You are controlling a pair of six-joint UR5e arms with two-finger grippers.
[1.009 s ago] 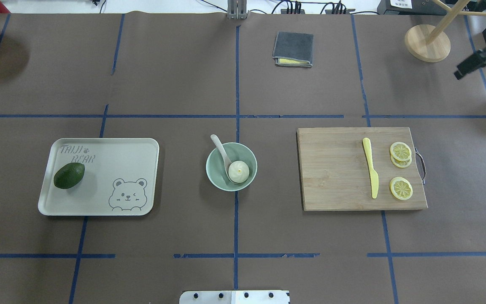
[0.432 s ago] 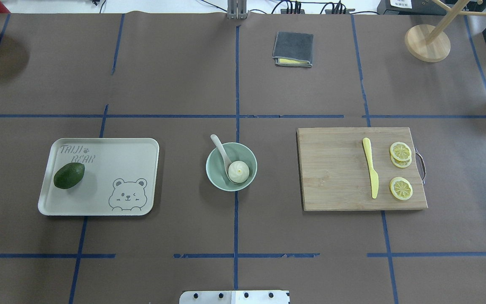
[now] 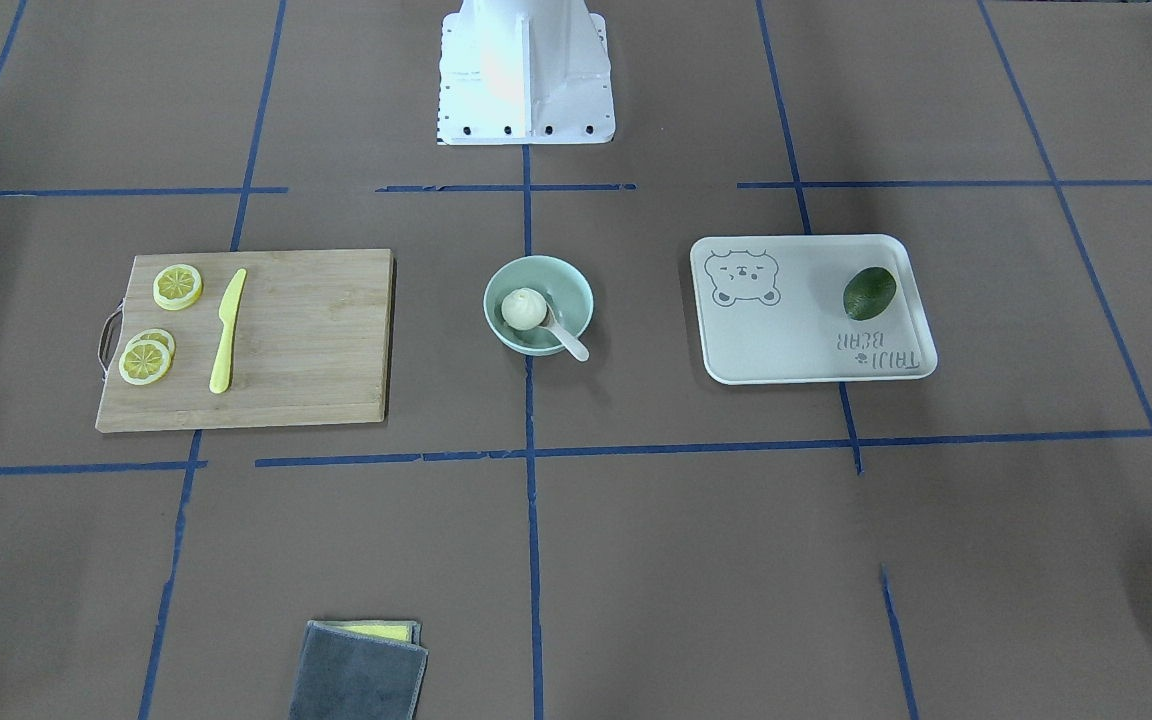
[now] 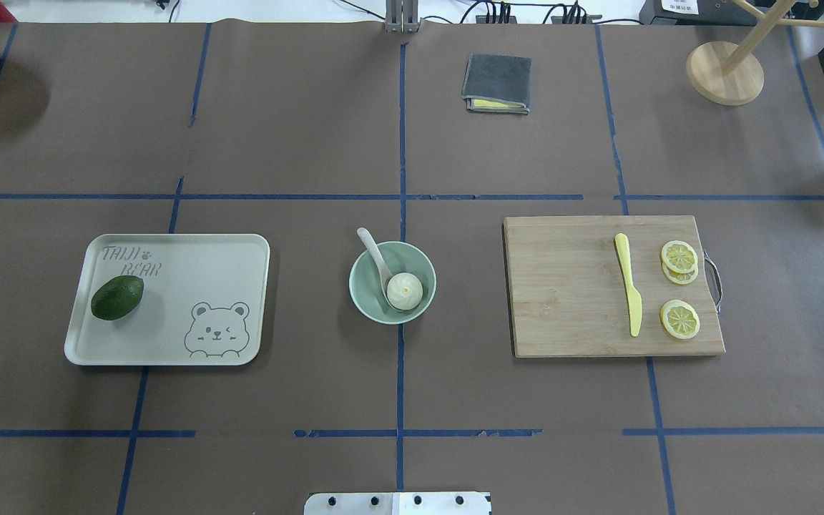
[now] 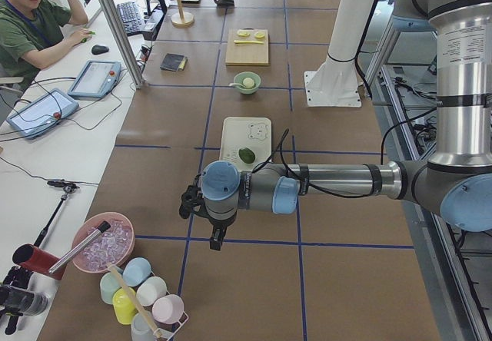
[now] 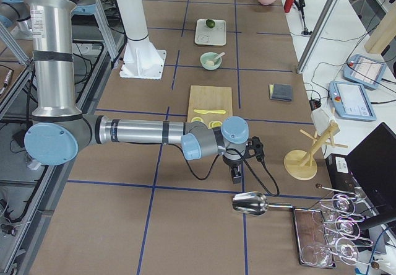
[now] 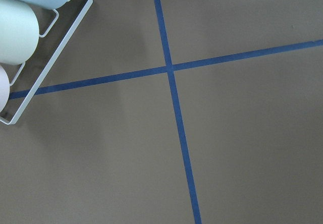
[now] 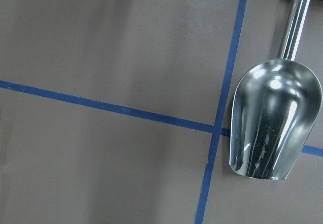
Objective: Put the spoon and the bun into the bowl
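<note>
The pale mint-green bowl [image 4: 356,287] stands at the table's middle; it also shows in the front-facing view [image 3: 578,288]. The white bun [image 4: 405,290] sits inside it. The white spoon [image 4: 373,254] lies in the bowl with its scoop under the bun and its handle over the far-left rim. My left gripper [image 5: 217,237] hangs over bare table far to the left of the tray. My right gripper [image 6: 236,174] hangs beyond the cutting board, near a metal scoop. I cannot tell whether either is open or shut. Neither wrist view shows fingers.
The white bear tray [image 4: 190,257] holds an avocado [image 4: 117,297]. A cutting board [image 4: 569,286] carries a yellow knife [image 4: 629,293] and lemon slices [image 4: 679,319]. A grey cloth [image 4: 497,83], a wooden stand [image 4: 724,73], a metal scoop [image 8: 275,123] and a cup rack [image 5: 146,295] lie at the edges.
The right arm's gripper, seen at the overhead view's top right corner one second ago, has left that view. The bowl, bun and spoon have not moved.
</note>
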